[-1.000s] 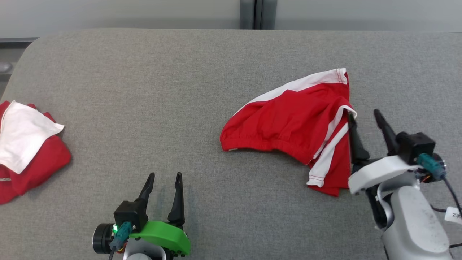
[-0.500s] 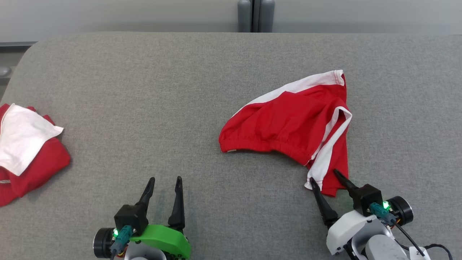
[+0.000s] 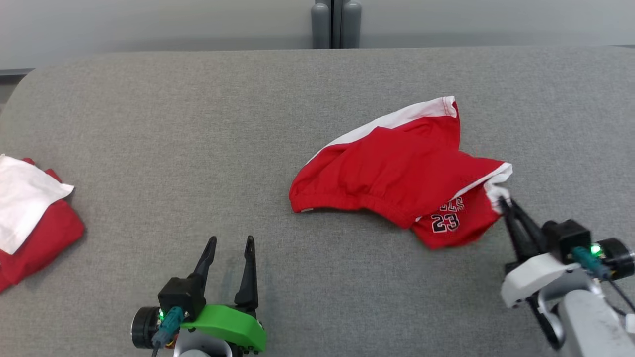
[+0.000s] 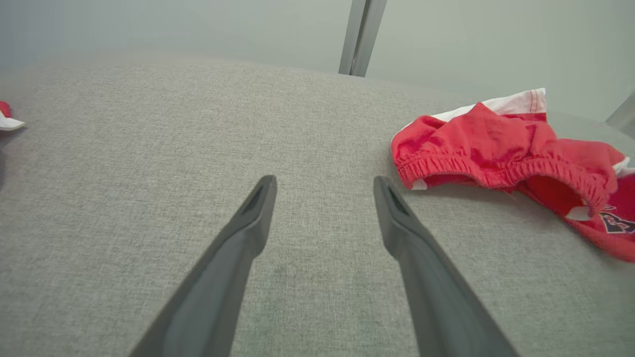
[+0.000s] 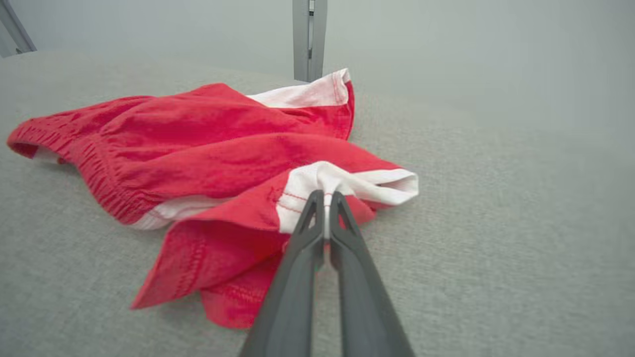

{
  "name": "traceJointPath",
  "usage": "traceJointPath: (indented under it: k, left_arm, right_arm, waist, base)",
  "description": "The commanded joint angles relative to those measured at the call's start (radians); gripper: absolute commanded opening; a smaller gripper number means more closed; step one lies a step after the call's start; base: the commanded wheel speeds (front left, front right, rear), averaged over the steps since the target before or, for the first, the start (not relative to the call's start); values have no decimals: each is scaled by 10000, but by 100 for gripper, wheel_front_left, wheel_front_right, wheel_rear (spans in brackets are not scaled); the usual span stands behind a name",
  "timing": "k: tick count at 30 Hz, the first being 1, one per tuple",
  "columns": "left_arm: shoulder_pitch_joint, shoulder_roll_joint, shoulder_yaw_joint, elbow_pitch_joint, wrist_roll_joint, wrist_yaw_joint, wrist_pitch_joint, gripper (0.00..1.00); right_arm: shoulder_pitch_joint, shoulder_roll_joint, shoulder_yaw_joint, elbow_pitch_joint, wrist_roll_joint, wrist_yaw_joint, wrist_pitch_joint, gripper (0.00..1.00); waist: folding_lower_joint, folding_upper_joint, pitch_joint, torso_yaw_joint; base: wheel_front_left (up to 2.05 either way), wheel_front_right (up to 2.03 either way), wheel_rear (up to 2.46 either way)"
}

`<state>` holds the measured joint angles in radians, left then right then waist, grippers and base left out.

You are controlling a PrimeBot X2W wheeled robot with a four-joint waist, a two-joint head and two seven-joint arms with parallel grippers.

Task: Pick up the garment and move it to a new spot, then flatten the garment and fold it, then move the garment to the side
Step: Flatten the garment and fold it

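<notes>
The red shorts (image 3: 392, 173), white-trimmed and printed with a 23, lie crumpled on the grey table (image 3: 198, 124). They spread away from the right pincer (image 3: 503, 201) toward the left one's side. The right pincer is clamped on the white hem corner of one leg, its fingers pressed together with the cloth bunched at their tips. The left pincer (image 3: 229, 240) has its fingers spread apart and grips nothing; the shorts' elastic waistband lies off beyond its right finger. Well out past its other side lies a second red-and-white garment (image 3: 30, 218).
</notes>
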<state>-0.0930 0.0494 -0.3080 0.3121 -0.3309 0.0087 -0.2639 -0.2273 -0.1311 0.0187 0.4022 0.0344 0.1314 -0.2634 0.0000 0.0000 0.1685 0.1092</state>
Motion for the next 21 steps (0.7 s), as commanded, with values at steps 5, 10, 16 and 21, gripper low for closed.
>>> traceJointPath:
  k: [5, 10, 16, 21]
  left_arm:
    - [-165, 28, -281, -171, -99, -72, -7, 100]
    - [-225, 30, -466, -201, 19, -142, -7, 100]
    - [-440, 31, -759, -212, 25, -321, -7, 100]
    - [-785, 30, -1470, -87, -260, -801, -7, 100]
  right_arm:
    - [-34, -1349, -1225, -679, -265, -14, -20, 0]
    - [-97, -1708, -2148, -1023, -645, -14, -20, 100]
    - [86, -903, -2572, -1434, -808, -14, -20, 100]
    - [176, -139, -2526, -1716, -752, -14, -20, 100]
  waist:
    - [0, 0, -97, -473]
    - [0, 0, -45, -900]
    - [0, 0, 151, -1274]
    - [0, 0, 406, -1505]
  base:
    - [0, 0, 0]
    - [0, 0, 0]
    - [0, 0, 0]
    - [0, 0, 0]
